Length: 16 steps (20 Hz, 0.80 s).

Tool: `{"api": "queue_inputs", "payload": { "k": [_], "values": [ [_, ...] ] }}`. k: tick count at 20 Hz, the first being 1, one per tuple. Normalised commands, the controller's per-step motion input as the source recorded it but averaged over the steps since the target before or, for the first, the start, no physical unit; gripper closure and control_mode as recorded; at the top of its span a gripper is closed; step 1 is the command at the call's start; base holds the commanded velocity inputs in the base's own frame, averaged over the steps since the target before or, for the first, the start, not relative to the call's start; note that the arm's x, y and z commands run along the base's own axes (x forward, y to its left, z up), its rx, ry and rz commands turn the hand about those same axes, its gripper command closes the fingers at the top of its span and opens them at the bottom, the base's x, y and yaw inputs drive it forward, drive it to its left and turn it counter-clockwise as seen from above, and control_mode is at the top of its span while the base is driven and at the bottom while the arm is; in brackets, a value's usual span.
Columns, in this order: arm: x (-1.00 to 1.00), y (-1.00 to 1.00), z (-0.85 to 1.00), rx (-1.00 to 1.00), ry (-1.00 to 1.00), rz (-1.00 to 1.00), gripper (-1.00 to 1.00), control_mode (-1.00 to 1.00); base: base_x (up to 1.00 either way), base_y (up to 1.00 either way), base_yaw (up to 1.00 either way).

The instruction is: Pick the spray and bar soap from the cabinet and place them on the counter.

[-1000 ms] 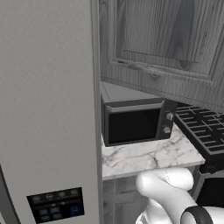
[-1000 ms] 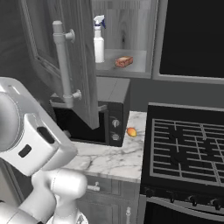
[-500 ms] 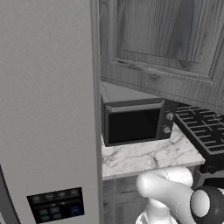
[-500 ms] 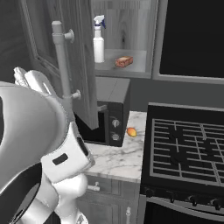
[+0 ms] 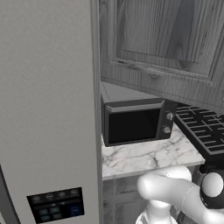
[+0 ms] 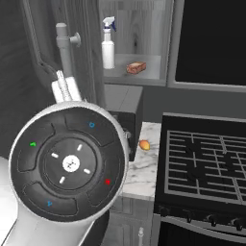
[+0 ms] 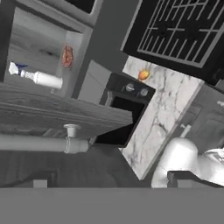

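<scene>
White marble counter [image 6: 144,161] is seen nearest, below the open dark grey wood-grain cabinet [image 6: 139,72]. On its shelf the white spray bottle [image 6: 108,45] is stood upright, the orange-brown bar soap [image 6: 136,67] beside it. Both probably lie above and ahead of the released, empty hand.

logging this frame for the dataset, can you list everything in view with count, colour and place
spray: 1, white bottle with blue trigger, upright on the open cabinet's shelf
bar soap: 1, orange-brown, on the same shelf, right of the spray
cabinet: 1, dark grey wood-grain, on the wall above the microwave, door open
bar handle: 1, pale grey, on the open door
microwave: 1, black, on the counter under the cabinet
counter: 1, white marble with grey veins, between fridge and stovetop
small round thing: 1, orange-yellow, on the counter right of the microwave
stovetop: 1, black grates, right of the counter
fridge: 1, light grey, left of the counter
arm: 1, white with dark joints, low in front of the counter
</scene>
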Motion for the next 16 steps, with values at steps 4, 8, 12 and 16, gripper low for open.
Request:
{"api": "queue_inputs", "payload": {
  "k": [4, 8, 12, 16],
  "values": [
    [0.02, -0.03, 0.00, 0.25, 0.10, 0.08, -1.00, -1.00, 0.00, 0.00, 0.00],
    [0.11, 0.00, 0.00, 0.21, 0.09, 0.12, -1.00, -1.00, 0.00, 0.00, 0.00],
    [0.14, -0.04, 0.00, 0.15, 0.02, 0.13, -1.00, -1.00, 0.00, 0.00, 0.00],
    [0.15, -0.06, 0.00, 0.11, 0.00, 0.15, -1.00, -1.00, 0.00, 0.00, 0.00]
  ]
}}
